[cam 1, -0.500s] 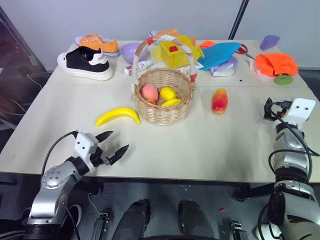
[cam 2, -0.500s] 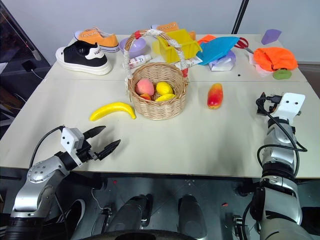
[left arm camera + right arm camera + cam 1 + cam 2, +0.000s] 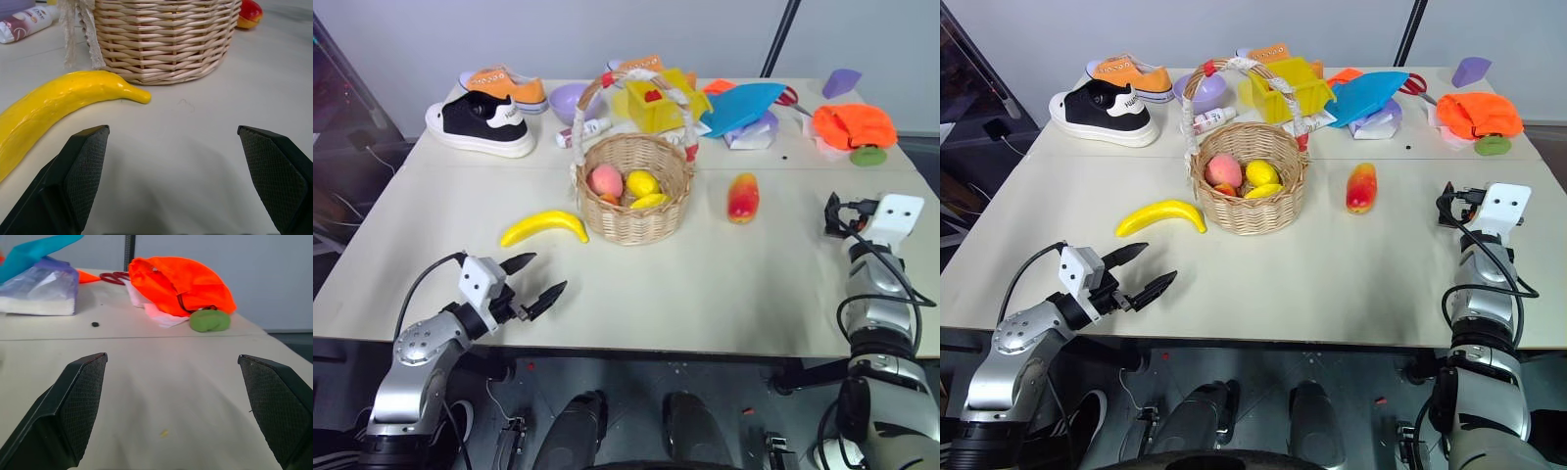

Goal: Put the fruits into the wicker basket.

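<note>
The wicker basket (image 3: 631, 201) stands mid-table with a pinkish peach (image 3: 606, 180) and yellow lemons (image 3: 642, 183) inside. A yellow banana (image 3: 545, 227) lies on the table just left of the basket. To the basket's right lies the red-and-yellow mango (image 3: 743, 197). My left gripper (image 3: 536, 277) hovers open near the table's front edge, short of the banana (image 3: 54, 105), and points toward the basket (image 3: 161, 39). Far over on the right side of the table, my right gripper (image 3: 835, 210) is open and empty, well right of the mango.
Along the back stand three shoes (image 3: 481, 121), a purple bowl (image 3: 570, 99), a yellow plastic box (image 3: 656, 103), a blue sheet (image 3: 740, 105), an orange cloth (image 3: 181, 284) and a green disc (image 3: 210, 320). A small white bottle (image 3: 584, 129) lies behind the basket.
</note>
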Robot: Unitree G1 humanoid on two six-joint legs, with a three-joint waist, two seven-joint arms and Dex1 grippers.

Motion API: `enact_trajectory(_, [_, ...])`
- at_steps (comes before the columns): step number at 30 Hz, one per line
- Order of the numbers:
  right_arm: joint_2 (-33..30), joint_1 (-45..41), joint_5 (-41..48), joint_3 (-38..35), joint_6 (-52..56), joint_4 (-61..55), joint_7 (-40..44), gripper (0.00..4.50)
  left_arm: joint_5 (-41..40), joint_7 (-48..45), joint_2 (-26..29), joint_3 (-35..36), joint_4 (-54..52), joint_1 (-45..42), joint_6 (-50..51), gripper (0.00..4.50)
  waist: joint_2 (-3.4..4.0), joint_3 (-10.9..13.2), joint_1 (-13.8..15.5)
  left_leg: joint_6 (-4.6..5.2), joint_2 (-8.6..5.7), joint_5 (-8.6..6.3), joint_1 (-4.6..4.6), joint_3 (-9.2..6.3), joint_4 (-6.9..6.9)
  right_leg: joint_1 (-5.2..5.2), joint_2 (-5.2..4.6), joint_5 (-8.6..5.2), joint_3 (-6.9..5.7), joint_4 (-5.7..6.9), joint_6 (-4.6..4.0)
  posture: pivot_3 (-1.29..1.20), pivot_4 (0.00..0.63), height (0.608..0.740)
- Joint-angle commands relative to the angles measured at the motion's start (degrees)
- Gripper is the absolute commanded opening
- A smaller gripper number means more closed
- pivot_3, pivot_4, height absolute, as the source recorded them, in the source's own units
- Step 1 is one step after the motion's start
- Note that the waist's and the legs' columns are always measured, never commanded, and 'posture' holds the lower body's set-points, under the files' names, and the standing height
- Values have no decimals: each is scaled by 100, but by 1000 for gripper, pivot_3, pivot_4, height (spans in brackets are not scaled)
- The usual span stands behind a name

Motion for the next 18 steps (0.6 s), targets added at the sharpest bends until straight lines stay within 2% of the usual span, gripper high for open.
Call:
enact_trajectory(1, [-7, 2, 29, -3, -159, -240, 76, 4462, -51, -31, 13, 45, -136, -14, -116, 4500, 0, 0, 2, 0, 0, 0, 0, 0, 0, 0, 0, 0, 0, 0, 0, 0, 150, 740])
enact_trajectory(12, [93, 99, 229, -31, -133, -533, 484, 4462, -20, -216, 26, 40, -70, -47, -411, 4500, 1, 0, 3, 0, 0, 0, 0, -1, 0, 0, 0, 0, 0, 0, 0, 0, 150, 740])
enact_trajectory(18, [-6, 66, 382, -59, -263, -202, 1077, 4462, -23, -317, -9, 33, -102, -31, -676, 4500, 2, -1, 5, 0, 0, 0, 1, 0, 0, 2, 0, 0, 1, -2, 0, 0, 150, 740])
